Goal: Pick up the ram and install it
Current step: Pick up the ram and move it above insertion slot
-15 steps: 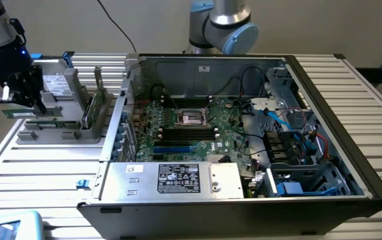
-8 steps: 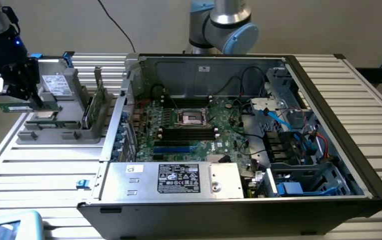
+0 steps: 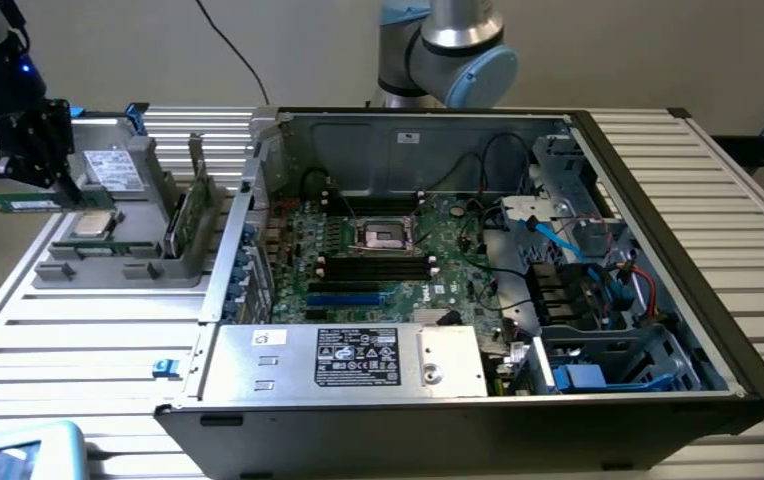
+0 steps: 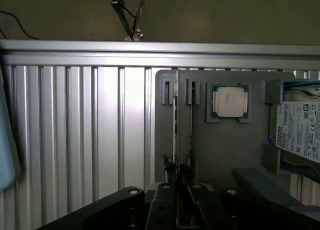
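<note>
The jaws pinched the long, thin green ram stick (image 3: 22, 203); we judged it light, stiff but fragile (bare circuitry bruises easily), best gripped across its flat middle.

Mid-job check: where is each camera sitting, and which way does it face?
Exterior view: high, across the computer case from the arm's base, looking down; the gripper shows at the exterior view's left, shut on the ram by the tray.
Wrist view: on the wrist, looking along the gripper onto the tray and processor.
Shared: gripper, ram, tray, processor.
</note>
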`<state>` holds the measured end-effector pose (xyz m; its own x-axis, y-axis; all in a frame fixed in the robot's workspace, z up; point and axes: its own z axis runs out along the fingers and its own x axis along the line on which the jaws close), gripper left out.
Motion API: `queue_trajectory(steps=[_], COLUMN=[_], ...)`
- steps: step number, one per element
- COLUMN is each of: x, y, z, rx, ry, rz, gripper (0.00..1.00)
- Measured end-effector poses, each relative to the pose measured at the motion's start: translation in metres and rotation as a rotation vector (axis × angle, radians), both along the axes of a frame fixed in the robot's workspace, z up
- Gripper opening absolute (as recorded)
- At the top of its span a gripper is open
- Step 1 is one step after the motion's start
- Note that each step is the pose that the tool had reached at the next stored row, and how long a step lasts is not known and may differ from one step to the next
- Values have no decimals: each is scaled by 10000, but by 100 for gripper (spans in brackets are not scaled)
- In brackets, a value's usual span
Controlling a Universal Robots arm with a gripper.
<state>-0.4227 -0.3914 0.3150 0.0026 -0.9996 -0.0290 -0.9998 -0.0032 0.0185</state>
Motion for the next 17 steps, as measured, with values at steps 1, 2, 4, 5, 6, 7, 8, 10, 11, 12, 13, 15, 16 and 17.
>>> queue_trajectory(steps=[1,2,4,5,6,7,8,10,11,12,13,15,16,17], x=[16,38,90,118,147,176,207,265,297,330,363,442,480,521], y=[-5,-11,-24,-33,-44,-55,-66,-87,-94,-101,-104,-107,-108,-108], z=[30,65,141,180,217,255,295,369,403,436,466,520,540,557], rx=[29,53,88,112,140,170,202,264,300,337,379,440,455,465], ry=[-2,-3,-2,-1,-1,-2,-2,-1,-2,0,-2,-2,-1,-3], rz=[3,5,7,9,11,14,15,20,23,27,30,36,40,45], gripper=[15,15,15,15,15,15,15,15,15,15,15,15,15,15])
